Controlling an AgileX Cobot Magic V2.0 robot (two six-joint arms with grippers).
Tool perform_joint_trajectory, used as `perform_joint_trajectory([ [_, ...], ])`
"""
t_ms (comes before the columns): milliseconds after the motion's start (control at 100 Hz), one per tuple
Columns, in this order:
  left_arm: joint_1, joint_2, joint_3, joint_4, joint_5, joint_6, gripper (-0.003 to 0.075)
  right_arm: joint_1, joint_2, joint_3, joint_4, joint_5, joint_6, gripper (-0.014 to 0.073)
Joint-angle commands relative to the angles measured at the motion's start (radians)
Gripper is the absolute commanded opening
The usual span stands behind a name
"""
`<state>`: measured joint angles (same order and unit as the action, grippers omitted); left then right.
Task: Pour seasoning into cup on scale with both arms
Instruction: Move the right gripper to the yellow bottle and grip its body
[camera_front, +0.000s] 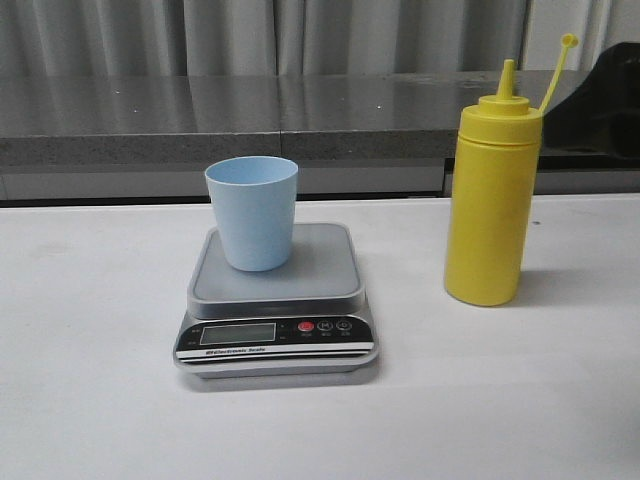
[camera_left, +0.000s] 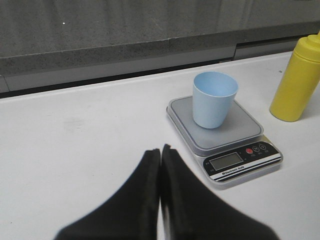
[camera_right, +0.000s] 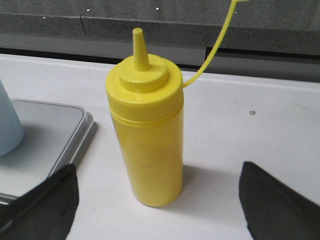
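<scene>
From my front camera I see the pale blue cup (camera_front: 252, 212) standing upright on the grey platform of the digital kitchen scale (camera_front: 277, 300), set toward the platform's back left part. The scale sits on the white counter (camera_front: 90, 380) with its black panel, LCD and red button facing me. I cannot read the display. To the robot's right of the scale, apart from it, the yellow squeeze bottle (camera_front: 492, 195) stands upright on the counter, nozzle uncapped, its thin cap strap arching up and away to the right. Only part of the right arm shows in this view, at the upper right edge.

On my left wrist camera, the left claw (camera_left: 160, 152) has its two black fingers pressed together, holding nothing, hovering over bare counter near the scale's front corner. The cup and scale lie ahead of it with nothing between.

On my right wrist camera, the right claw (camera_right: 160, 200) is spread wide, one finger at each lower corner of the view, and the bottle (camera_right: 147, 125) stands in line between them, not touched. The scale's edge (camera_right: 75, 135) and a sliver of the cup (camera_right: 7, 125) sit just beside the bottle on one side.

Behind the counter runs a grey speckled ledge (camera_front: 200, 120), with pale curtains (camera_front: 250, 35) beyond it.
</scene>
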<state>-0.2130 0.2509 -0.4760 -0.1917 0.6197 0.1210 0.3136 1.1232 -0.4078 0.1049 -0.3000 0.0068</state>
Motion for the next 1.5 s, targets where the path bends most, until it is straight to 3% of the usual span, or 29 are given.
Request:
perform_joint_trajectory([
  [0, 0.002, 0.008, -0.027, -0.013, -0.069, -0.006, -0.0020, 0.014, 0.042, -0.033, -0.003, -0.146, -0.007, 0.0644],
  [660, 0.002, 0.008, -0.027, -0.013, -0.069, -0.006, -0.0020, 0.033, 0.435, -0.033, -0.010, -0.569, -0.007, 0.0644],
  [1490, 0.002, 0.008, -0.027, -0.013, -0.069, -0.006, -0.0020, 0.033, 0.603, -0.207, -0.010, -0.567, 0.039, 0.0644],
])
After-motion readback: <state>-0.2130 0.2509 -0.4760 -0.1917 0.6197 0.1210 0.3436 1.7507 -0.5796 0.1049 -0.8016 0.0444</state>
